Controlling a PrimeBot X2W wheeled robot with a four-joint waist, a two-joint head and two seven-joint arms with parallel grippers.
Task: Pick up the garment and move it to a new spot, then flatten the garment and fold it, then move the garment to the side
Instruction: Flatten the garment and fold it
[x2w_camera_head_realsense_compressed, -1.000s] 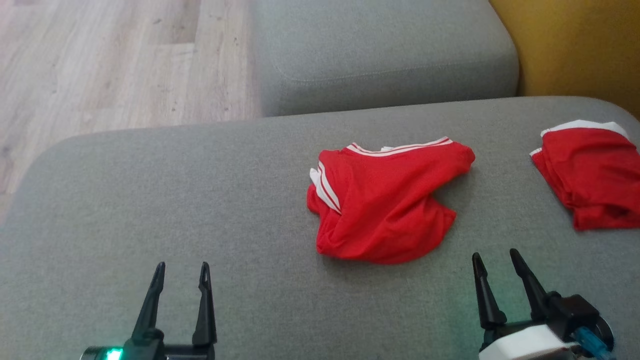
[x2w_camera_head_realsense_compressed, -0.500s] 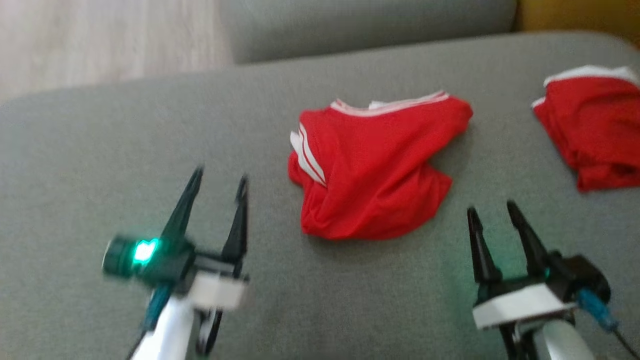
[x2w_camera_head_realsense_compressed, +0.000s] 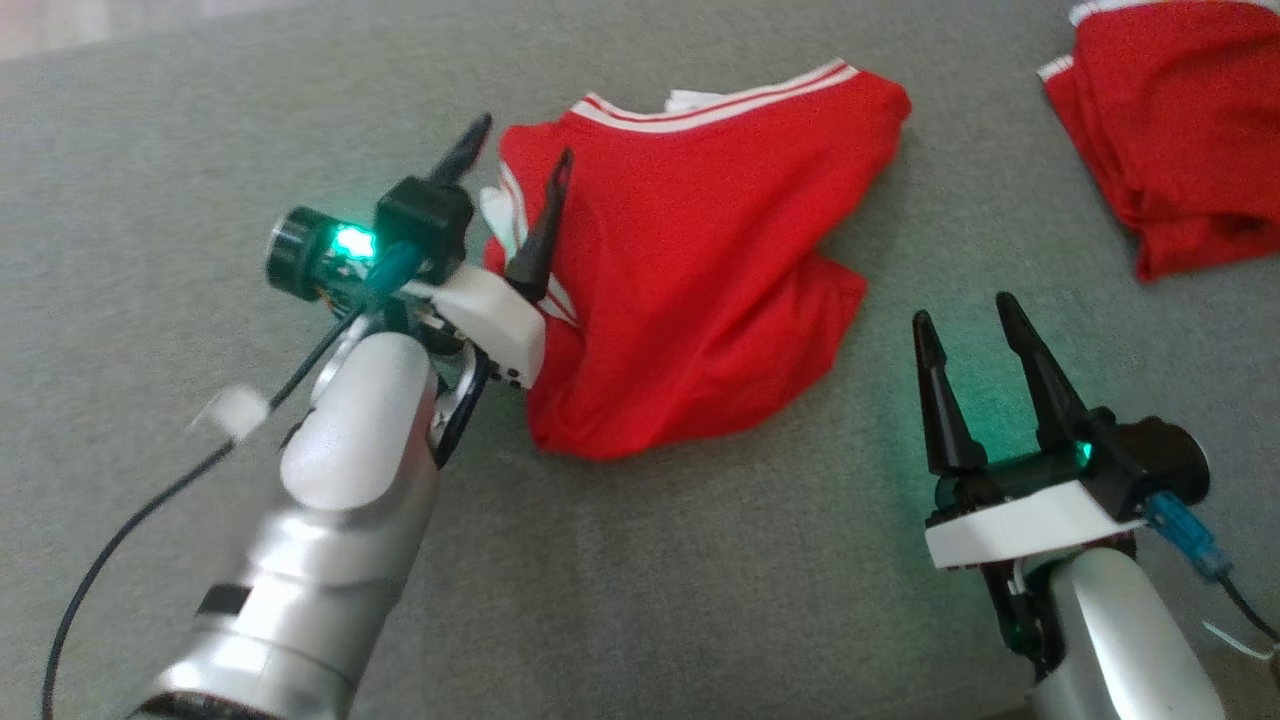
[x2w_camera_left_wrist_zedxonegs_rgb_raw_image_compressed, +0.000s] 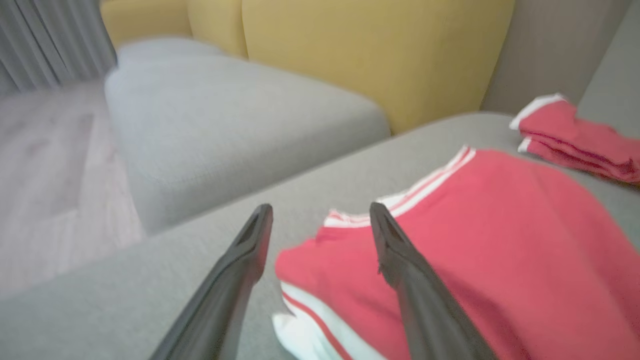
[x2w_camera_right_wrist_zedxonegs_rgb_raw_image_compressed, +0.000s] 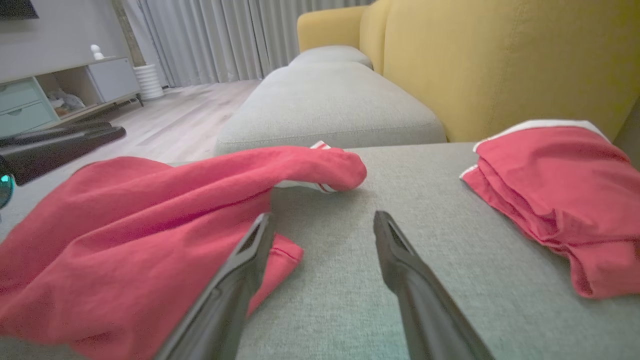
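Grey sofa cushion (x2w_camera_head_realsense_compressed: 700, 600) has a crumpled red garment (x2w_camera_head_realsense_compressed: 700, 250) lying on it. The left gripper (x2w_camera_head_realsense_compressed: 526, 138) is wide open at the garment's white-striped left edge, with one finger over the cloth. The right gripper (x2w_camera_head_realsense_compressed: 962, 308), also wide open, is near its lower right corner.

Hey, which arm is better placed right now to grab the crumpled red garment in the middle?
Left. The left gripper is open, straddling the striped edge of the garment. The right gripper, also open, sits apart from it over the sofa cushion.
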